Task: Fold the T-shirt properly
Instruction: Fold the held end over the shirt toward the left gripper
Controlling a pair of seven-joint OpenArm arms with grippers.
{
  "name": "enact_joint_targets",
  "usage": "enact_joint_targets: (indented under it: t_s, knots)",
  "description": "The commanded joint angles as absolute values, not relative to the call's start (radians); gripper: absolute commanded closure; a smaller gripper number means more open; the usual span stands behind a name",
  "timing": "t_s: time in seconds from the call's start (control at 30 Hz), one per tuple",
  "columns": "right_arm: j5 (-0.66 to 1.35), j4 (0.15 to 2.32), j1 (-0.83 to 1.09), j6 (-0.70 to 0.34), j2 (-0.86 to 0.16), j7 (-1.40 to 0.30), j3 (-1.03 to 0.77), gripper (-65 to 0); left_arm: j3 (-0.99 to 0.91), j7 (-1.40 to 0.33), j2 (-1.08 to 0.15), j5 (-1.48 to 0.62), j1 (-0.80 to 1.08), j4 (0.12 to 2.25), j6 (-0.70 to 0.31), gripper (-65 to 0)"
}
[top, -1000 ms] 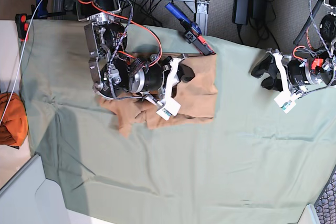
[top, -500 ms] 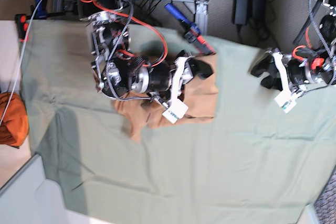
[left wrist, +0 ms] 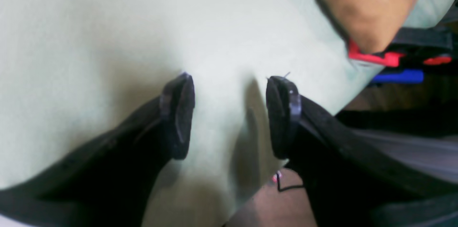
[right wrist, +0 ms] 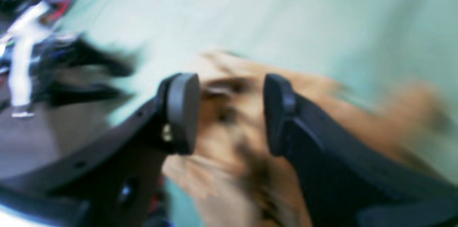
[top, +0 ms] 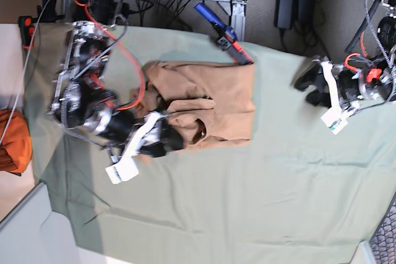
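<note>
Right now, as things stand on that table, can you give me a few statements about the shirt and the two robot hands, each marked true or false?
1. The T-shirt is neatly folded flat. False: part of it lies bunched and wrinkled.
2. The left gripper is open, with no cloth between its fingers. True.
3. The right gripper is shut tight. False: its fingers stand apart.
4. The deep-orange cloth bundle lies underneath the T-shirt. False: it is well away, beyond the green cloth's edge.
5. In the overhead picture, the right gripper is nearer the T-shirt than the left one is. True.
</note>
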State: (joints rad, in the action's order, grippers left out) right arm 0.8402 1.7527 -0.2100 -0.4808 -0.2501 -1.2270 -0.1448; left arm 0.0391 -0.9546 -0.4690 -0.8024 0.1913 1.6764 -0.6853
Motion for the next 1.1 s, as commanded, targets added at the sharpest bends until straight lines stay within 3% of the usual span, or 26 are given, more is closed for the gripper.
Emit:
enact_joint_targets:
  t_s: [0.0, 0.17, 0.37, 0.57, 0.73, 0.9, 1.03, 1.07]
  knots:
    - [0.852, 1.758, -0.230, -0.598, -0.277, -1.206, -0.173, -29.5, 0.033, -0.939, -0.483, -0.827, 0.180, 1.715, -0.698, -35.7]
    - [0.853, 1.685, -0.233, -0.598, -0.344, -1.200, -0.240, -29.5, 0.033, -0.940, -0.483, -0.841, 0.181, 1.808, -0.698, -35.7]
    - [0.853, 1.547, -0.233, -0.598, -0.354, -1.160, -0.242, -29.5, 0.061, -0.939, -0.482, -0.876, 0.180, 1.941, -0.698, -35.7]
    - [0.853, 1.480, -0.258, -0.598, -0.346, -1.131, -0.242, -28.9, 0.228, -0.854, -0.474, -0.687, 0.160, 1.974, -0.698, -35.7]
    - [0.852, 1.427, -0.302, -0.598, -0.329, -1.122, -0.236, -15.4, 0.295, -0.848, -0.439, -0.635, 0.096, 1.974, -0.698, -35.7]
    - [0.852, 1.393, -0.313, -0.599, -0.268, -1.125, -0.233, -10.7, 0.295, -0.849, -0.423, -0.640, 0.054, 1.989, -0.698, -35.7]
    - [0.852, 1.393, -0.313, -0.599, -0.239, -1.125, -0.233, 0.0, 0.295, -0.849, -0.424, -0.659, 0.039, 2.025, -0.698, -35.7]
    - [0.848, 1.393, -0.313, -0.599, -0.237, -1.125, -0.233, 0.0, 0.296, -0.849, -0.424, -0.666, 0.041, 2.035, -0.698, -35.7]
